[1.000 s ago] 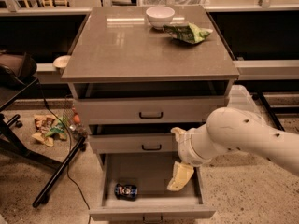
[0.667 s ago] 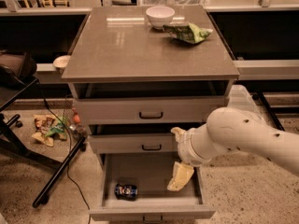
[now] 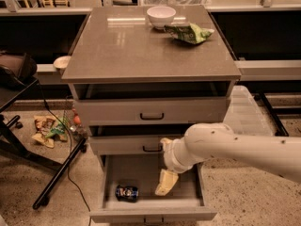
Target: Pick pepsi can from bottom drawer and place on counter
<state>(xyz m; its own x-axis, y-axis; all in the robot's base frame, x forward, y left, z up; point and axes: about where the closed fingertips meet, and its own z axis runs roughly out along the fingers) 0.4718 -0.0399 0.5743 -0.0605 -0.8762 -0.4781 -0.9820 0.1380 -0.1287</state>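
While the can lies on its side at 7 o'clock on the floor of the bottom drawer, unmoved from a second ago, the gripper has shifted toward 9 o'clock and a little lower inside that same drawer.

Item: gripper, pale, carried by the white arm that enters from 3 o'clock. It hangs near the can, at the can's 3 o'clock, apart from it. It is wide open.

Item: bottom drawer, pulled well out, with the can and the gripper inside it.

Item: table, bearing a white bowl at 12 o'clock and a green bag at 1 o'clock.

Status: the approach is narrowing and nothing is held yet.

Judgement: the gap that remains calls for a further short move toward 9 o'clock and down over the can. The grasp, the lift and the setting down on the table all remain.
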